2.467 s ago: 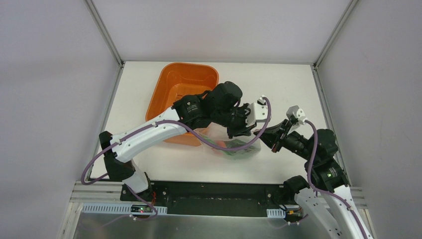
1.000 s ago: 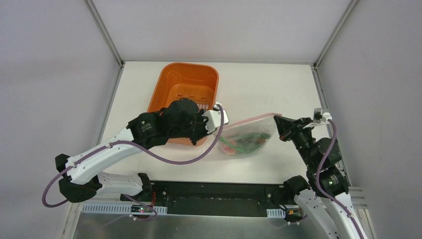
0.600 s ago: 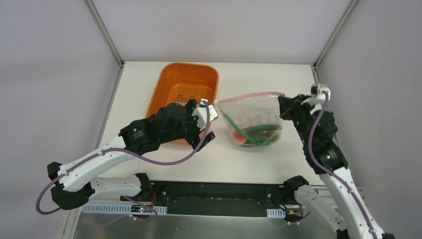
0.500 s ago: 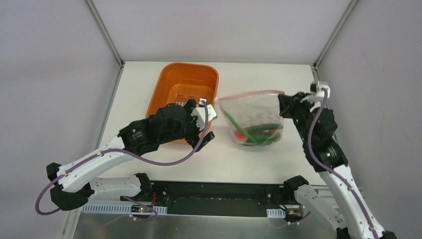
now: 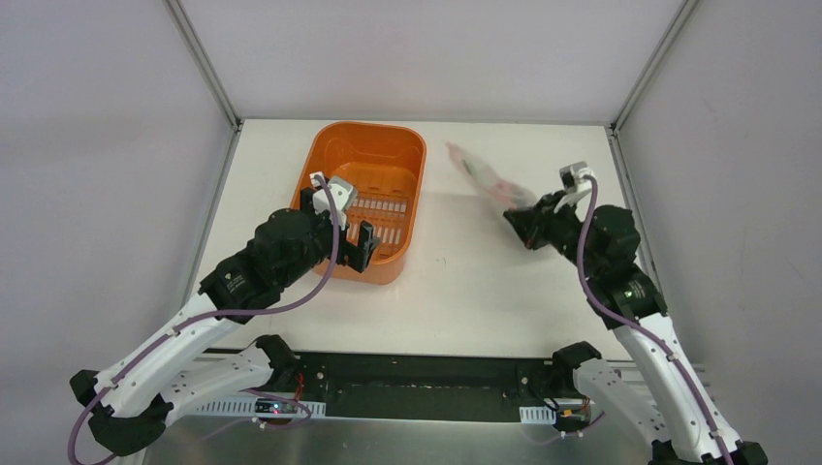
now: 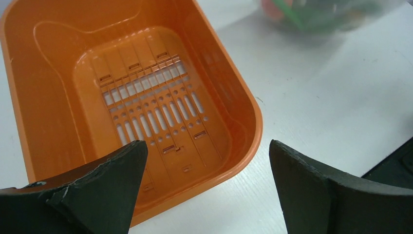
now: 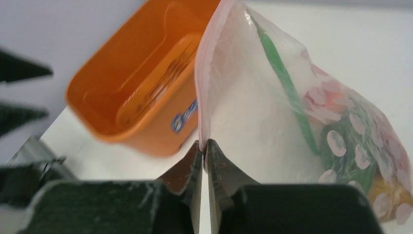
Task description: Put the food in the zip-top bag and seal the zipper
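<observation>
The zip-top bag [image 5: 482, 178] shows in the top view as a blurred streak over the back of the table, right of the tub. My right gripper [image 5: 515, 215] is shut on its pink zipper [image 7: 206, 73], which runs straight up from between the jaws in the right wrist view [image 7: 203, 143]. The food [image 7: 348, 146] lies bunched inside the dotted bag [image 7: 253, 112], with one long green chili [image 7: 284, 78] along the side. My left gripper [image 5: 339, 222] hangs open over the near end of the orange tub, holding nothing [image 6: 207, 146]. The bag's food [image 6: 302, 12] shows at the left wrist view's top edge.
The orange tub [image 5: 334, 155] stands at the back left of the white table, its slotted floor bare [image 6: 146, 92]. It also appears behind the bag [image 7: 141, 97]. Metal frame posts rise at the table's far corners [image 5: 218, 92].
The left gripper opened, released the bag and drew back left over the tub's near edge. The right gripper carried the bag by its zipper, and the bag now streaks toward the back left.
</observation>
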